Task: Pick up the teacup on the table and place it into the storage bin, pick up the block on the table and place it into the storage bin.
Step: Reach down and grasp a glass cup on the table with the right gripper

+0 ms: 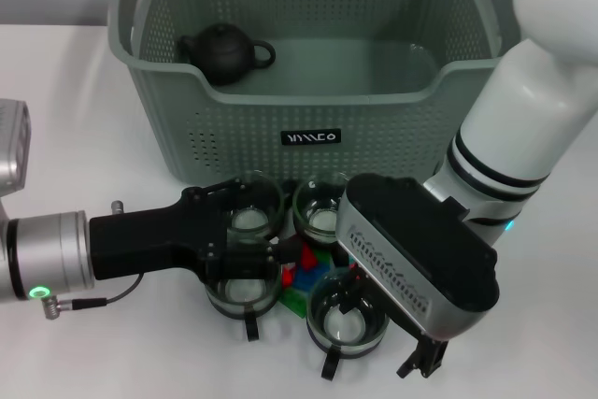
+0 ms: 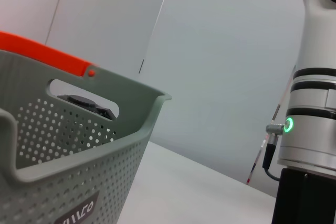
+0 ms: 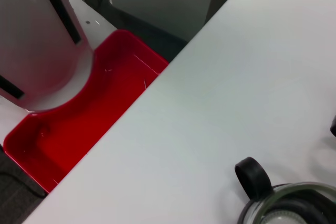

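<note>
Bright, even overhead light; soft shadows under the glass teacups (image 1: 348, 320), perhaps slightly blurred.

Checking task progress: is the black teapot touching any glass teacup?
Apart. Head view: teapot lies inside the storage bin; teacups stand on the table outside its front wall.

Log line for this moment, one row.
left gripper: over near-left teacup | right gripper: beside front teacup | storage bin: teapot inside

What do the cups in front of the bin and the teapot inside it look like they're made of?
The teacups look like clear glass: see-through walls with bright glints, and black handles, probably plastic. The teapot in the storage bin looks like matte dark clay or ceramic, opaque with a dull sheen; the exact material is uncertain.
</note>
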`<state>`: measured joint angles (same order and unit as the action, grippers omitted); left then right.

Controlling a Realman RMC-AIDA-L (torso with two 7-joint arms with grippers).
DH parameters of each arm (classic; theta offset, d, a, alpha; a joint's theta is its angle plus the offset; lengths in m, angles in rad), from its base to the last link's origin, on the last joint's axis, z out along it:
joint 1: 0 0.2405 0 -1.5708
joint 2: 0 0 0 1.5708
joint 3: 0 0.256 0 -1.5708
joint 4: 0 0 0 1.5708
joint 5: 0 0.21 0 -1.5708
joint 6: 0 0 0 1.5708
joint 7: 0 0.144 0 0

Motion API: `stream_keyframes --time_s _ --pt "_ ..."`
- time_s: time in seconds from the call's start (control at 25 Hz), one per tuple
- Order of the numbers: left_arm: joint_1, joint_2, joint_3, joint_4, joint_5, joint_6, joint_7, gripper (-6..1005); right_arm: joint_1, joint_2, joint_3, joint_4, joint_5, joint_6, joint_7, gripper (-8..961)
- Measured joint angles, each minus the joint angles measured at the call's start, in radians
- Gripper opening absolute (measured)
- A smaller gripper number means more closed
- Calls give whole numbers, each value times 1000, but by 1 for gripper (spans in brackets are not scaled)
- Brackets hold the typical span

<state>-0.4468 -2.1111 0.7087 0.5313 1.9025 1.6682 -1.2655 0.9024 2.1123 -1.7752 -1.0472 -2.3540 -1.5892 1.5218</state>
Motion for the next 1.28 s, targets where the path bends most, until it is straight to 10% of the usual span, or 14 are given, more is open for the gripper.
stream_keyframes --time_s 1.28 --pt "14 0 -2 -5 -7 6 23 921 -28 3 -134 5 13 115 26 942"
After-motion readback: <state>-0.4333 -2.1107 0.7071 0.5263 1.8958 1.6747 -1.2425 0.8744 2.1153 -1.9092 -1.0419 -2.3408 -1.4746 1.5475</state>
